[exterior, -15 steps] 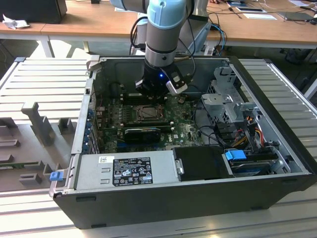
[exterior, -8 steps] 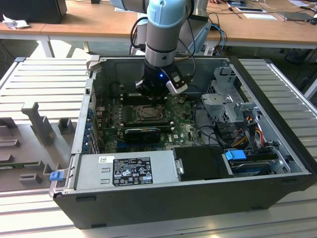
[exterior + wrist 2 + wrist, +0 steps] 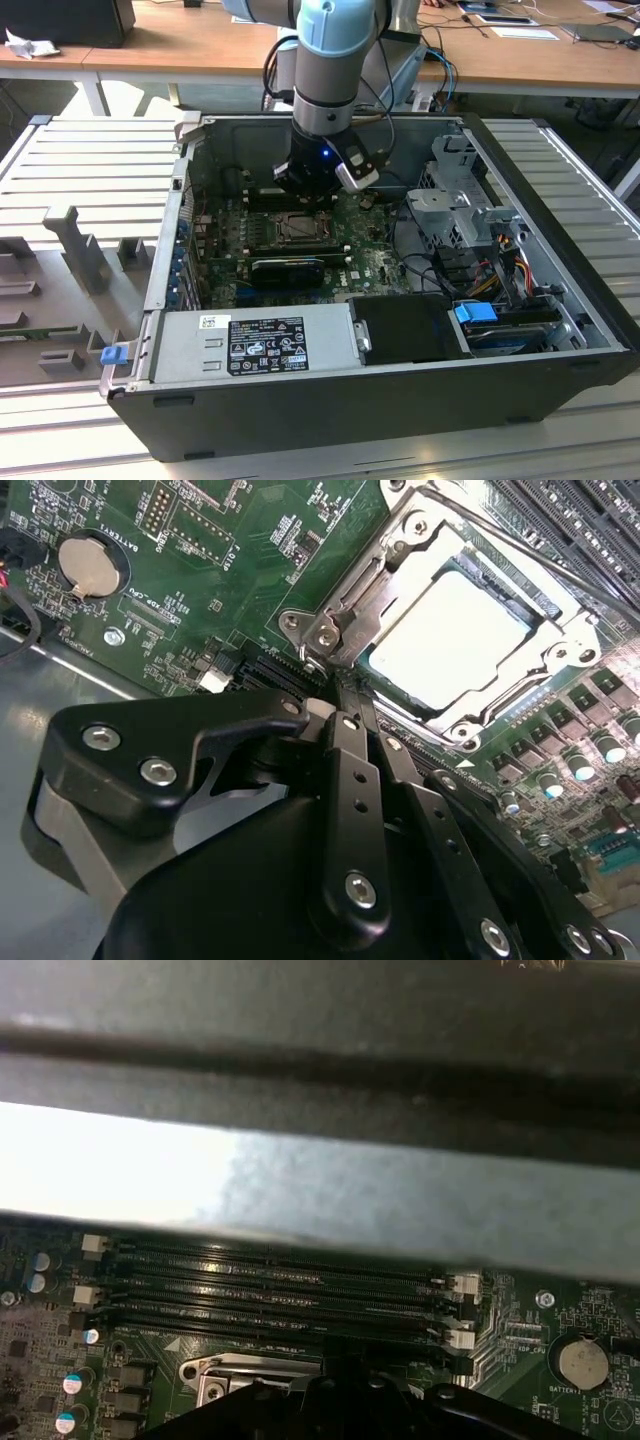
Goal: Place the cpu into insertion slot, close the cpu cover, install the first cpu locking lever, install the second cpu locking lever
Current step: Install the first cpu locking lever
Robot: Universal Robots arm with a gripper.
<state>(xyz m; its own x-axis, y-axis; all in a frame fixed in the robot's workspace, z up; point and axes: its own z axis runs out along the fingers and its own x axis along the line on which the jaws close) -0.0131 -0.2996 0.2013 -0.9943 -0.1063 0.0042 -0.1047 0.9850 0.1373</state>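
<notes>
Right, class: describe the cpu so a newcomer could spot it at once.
Start at the open computer case and find the green board on its floor. Below the gripper sits a square socket with a metal cover closed over it. The cpu is the pale, plain square in the cover's window, the only bare smooth face among busy parts.

No legible text on label (image 3: 268,345), some on board (image 3: 250,560)

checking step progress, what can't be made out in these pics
- The cpu: glare in the second wrist view washes out its top.
- The cpu cover: whether its levers are latched is unclear; the tool hides that edge.
- The insertion slot: too small in the exterior view, partly behind the arm.
</notes>
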